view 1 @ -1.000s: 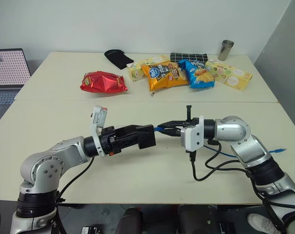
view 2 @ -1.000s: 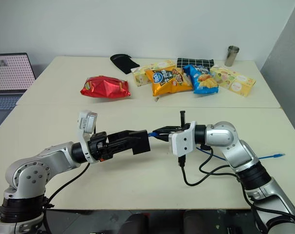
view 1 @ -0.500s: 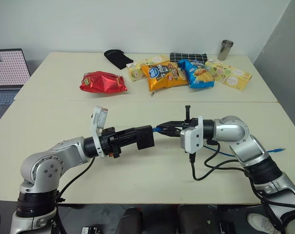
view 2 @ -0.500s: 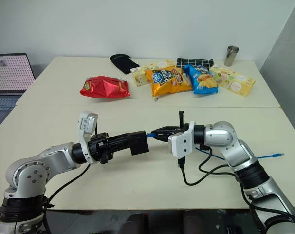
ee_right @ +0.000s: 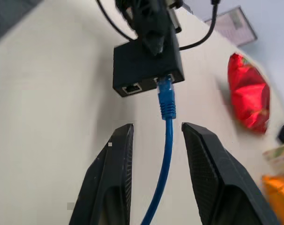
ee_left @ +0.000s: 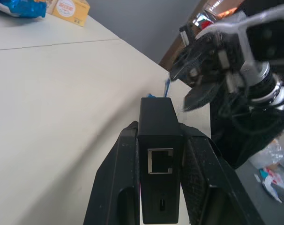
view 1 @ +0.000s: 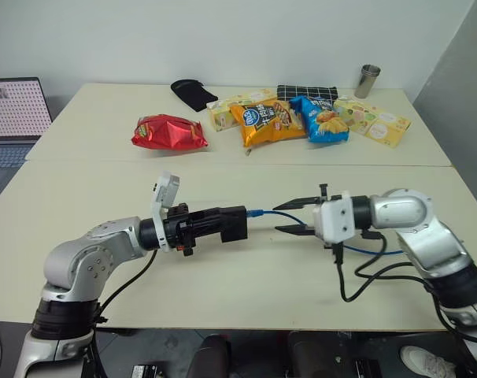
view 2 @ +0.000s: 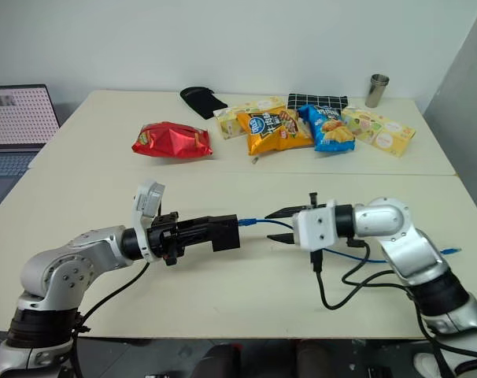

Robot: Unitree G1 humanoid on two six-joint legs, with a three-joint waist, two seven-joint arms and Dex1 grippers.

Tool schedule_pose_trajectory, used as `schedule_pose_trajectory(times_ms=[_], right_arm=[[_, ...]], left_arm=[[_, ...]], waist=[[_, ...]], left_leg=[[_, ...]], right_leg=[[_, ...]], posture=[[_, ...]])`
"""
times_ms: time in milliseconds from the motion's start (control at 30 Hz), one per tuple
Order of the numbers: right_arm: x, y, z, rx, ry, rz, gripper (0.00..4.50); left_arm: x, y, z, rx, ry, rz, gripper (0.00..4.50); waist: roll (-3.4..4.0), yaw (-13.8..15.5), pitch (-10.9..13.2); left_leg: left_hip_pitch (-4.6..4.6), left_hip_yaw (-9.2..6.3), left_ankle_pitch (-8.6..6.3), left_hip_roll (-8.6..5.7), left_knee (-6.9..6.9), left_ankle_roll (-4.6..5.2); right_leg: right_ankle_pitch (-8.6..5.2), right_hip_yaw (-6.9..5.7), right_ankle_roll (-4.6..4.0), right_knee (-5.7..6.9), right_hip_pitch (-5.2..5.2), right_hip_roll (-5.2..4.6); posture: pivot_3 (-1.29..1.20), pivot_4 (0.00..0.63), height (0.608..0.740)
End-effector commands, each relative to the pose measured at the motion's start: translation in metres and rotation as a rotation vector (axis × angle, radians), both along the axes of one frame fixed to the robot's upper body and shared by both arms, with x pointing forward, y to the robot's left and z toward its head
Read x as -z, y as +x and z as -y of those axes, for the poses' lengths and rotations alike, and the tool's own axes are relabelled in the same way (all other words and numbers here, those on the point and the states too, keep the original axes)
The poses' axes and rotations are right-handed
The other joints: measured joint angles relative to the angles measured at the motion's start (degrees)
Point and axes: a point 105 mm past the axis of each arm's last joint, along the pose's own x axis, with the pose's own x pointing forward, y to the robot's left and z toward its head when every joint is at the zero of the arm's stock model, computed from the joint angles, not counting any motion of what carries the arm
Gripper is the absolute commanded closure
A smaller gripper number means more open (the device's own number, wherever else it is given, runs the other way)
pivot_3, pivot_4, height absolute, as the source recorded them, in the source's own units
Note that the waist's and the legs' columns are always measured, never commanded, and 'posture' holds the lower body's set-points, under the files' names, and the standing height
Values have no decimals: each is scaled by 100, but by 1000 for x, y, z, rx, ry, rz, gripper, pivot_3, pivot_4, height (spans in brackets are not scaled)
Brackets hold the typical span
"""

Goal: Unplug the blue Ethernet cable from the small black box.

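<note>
Small black box (ee_left: 160,140): matte, squarish, two ports on one face, clamped between left gripper (view 1: 215,224) fingers above the table (view 1: 223,291). Blue Ethernet cable (ee_right: 166,140): plugged into box, running between the spread, released right gripper (ee_right: 156,173) fingers. Snack bag (view 1: 264,122) lettering unreadable.

Bright, even indoor light from above. Soft, faint shadows on surface (view 1: 223,291) under arms. Head views sharp throughout. Left wrist view: motion-blurred right gripper (ee_left: 203,70), bright glare patch behind. Right wrist view: smeared red bag (ee_right: 247,91) and surface edges.
</note>
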Motion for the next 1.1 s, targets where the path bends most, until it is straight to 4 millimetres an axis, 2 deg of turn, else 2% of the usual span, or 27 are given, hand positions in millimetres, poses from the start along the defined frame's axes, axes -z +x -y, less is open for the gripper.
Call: schedule_pose_trajectory(times_ms=[33, 133, 333, 833, 1100], right_arm=[[-16, -13, -9, 11, 117, -252, 2775], [-11, -12, -17, 51, 185, -412, 2775], [-2, -7, -31, 89, 206, -531, 2775], [11, -4, -39, 95, 169, -626, 2775], [11, -1, -34, 98, 174, -648, 2775]], left_arm=[[-11, -2, 3, 84, -19, 97, 3713], [-13, -2, 6, 130, -23, 124, 3713], [-9, -6, 8, 163, 2, 149, 3713], [-9, -8, 8, 163, 19, 170, 3713], [-8, -9, 9, 167, 27, 171, 3713]], waist=[[0, -10, 0], [0, -9, 0], [0, -6, 0], [0, -9, 0], [0, -10, 0]], left_leg=[[0, -1, 0, 0, 0, 0], [0, -5, -1, -4, -1, 1], [-6, -1, -1, -5, -2, 2], [-7, 0, -1, -6, -2, 3], [-7, -1, -1, -7, -2, 3]], right_leg=[[0, -1, 0, 0, 0, 0], [-1, -5, -3, -1, 0, 4], [-2, -7, -2, -1, -5, 8], [-2, -8, -1, -2, -7, 11], [-2, -9, -1, -2, -7, 12]], posture=[[0, 150, 740], [0, 150, 740], [0, 150, 740], [0, 150, 740], [0, 150, 740]])
